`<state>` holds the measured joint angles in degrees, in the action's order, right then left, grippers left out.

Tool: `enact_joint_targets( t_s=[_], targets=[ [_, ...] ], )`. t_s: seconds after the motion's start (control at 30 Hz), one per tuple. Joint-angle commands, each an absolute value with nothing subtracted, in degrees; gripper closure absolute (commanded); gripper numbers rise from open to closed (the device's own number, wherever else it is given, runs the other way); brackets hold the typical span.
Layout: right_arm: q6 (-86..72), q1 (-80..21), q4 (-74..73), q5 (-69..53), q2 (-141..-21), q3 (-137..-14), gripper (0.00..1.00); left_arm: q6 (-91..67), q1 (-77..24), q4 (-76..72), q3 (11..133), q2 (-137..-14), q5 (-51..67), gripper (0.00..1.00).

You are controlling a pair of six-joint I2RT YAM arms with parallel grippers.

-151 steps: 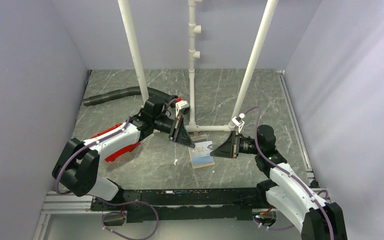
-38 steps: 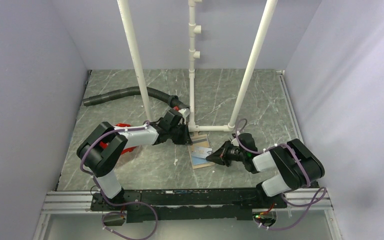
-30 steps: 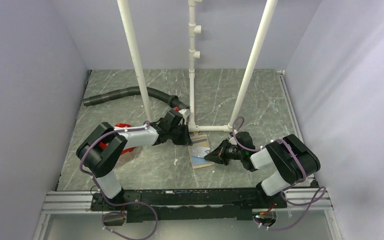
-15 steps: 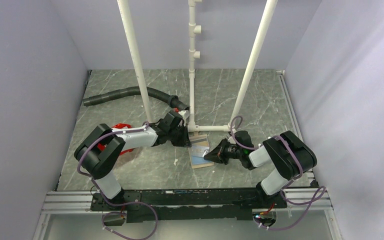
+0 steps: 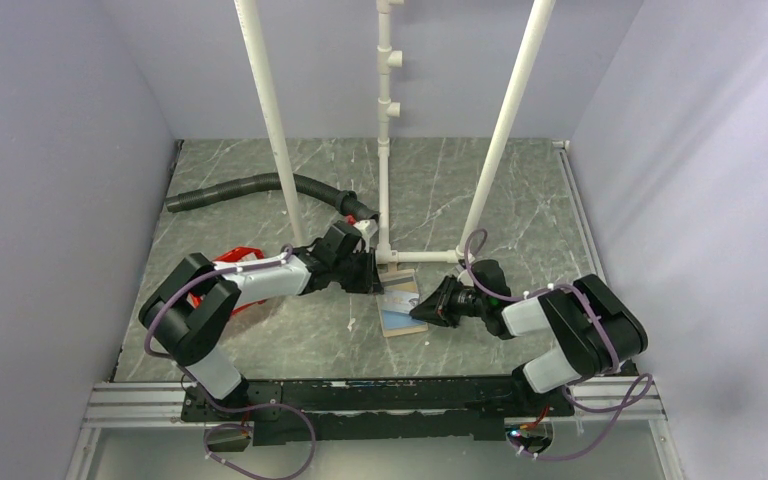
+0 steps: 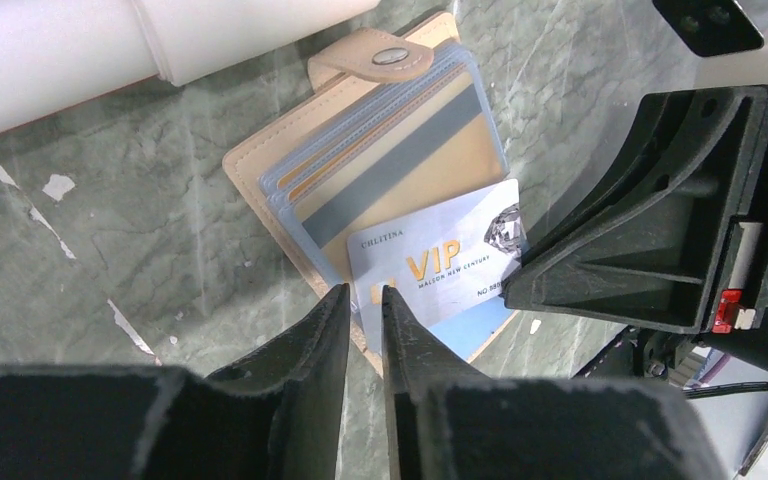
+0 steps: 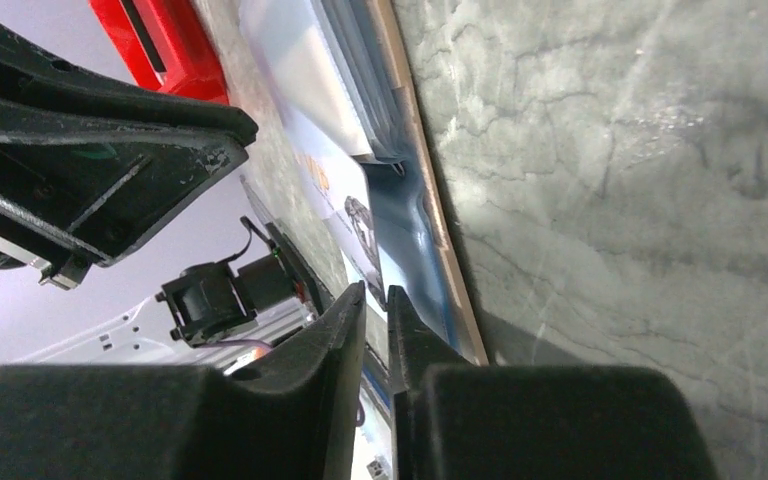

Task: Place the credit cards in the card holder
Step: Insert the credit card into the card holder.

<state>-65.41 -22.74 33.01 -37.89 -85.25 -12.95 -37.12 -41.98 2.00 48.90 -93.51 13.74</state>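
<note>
Vs a few secs ago, both arms have dropped from a raised pose to tabletop [image 5: 300, 335] level. In the last sec the right gripper [image 7: 375, 295] has eased back slightly from the card holder [image 6: 400, 150]. So the insert step looks under way, not done. The credit card [image 6: 440, 265] lies slantwise across the open sleeves, most of it outside any pocket by the look of it.

Right jaws are drawn almost together, seemingly nipping the card's edge. The left gripper [image 6: 364, 295] has its jaws likewise nearly together at the holder's left edge; can't tell if they pinch a sleeve lip.

The holder lies open and flat just beside the white pipe [image 6: 160, 40]. It has a tan cover, a snap tab [image 6: 380, 58] at one corner and clear bluish sleeves fanned out, w/ a gold card w/ grey stripe already inside. The loose card is pale silver-blue w/ gold "VIP" lettering.
</note>
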Motion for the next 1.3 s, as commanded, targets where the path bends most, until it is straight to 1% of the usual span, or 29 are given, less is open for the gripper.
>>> enact_joint_targets(
  t_s=[0.0, 0.03, 0.1, 0.17, 0.2, 0.3, 0.47, 0.67, 1.0, 1.17, 1.27],
  targets=[
    [-65.21, -22.26, 36.08, -37.46, -86.47, -12.89, 0.88, -36.69, -42.28, 2.09, 48.69, -90.65, 14.82, 0.74],
    [-65.13, -22.22, 36.18, -37.37, -86.79, -13.0, 0.92, -36.4, -42.25, 2.25, 49.27, -90.81, 15.19, 0.72],
    [-64.41, -22.14, 35.22, -37.33, -87.0, -13.41, 0.94, -35.5, -42.24, 2.69, 50.8, -91.52, 15.94, 0.7],
    [-63.57, -21.94, 34.13, -37.32, -87.05, -13.68, 0.99, -34.62, -42.25, 3.09, 52.6, -92.68, 16.06, 0.7],
    [-63.25, -21.85, 33.95, -37.61, -87.15, -13.72, 1.0, -34.16, -42.23, 3.22, 53.56, -93.51, 16.0, 0.7],
    [-62.71, -21.41, 33.01, -38.24, -87.69, -13.78, 1.0, -32.65, -42.27, 4.03, 56.39, -96.33, 15.56, 0.7],
    [-61.3, -20.6, 31.39, -42.86, -90.96, -16.05, 1.0, -30.64, -42.28, 4.23, 58.56, -98.67, 15.33, 0.71],
    [-59.41, -20.15, 29.48, -47.63, -94.0, -18.98, 1.0, -29.87, -42.32, 4.89, 58.27, -99.08, 15.07, 0.69],
    [-53.86, -16.73, 22.56, -51.16, -93.18, -20.51, 1.0, -29.09, -42.24, 5.76, 57.79, -98.72, 15.14, 0.7],
    [-49.51, -15.26, 18.41, -53.25, -93.69, -22.59, 1.0, -30.14, -42.15, 3.83, 54.77, -96.78, 17.82, 0.66],
    [-46.9, -15.2, 15.9, -54.39, -94.72, -24.28, 1.0, -29.99, -42.22, 4.39, 54.17, -96.76, 18.01, 0.66]
  ],
)
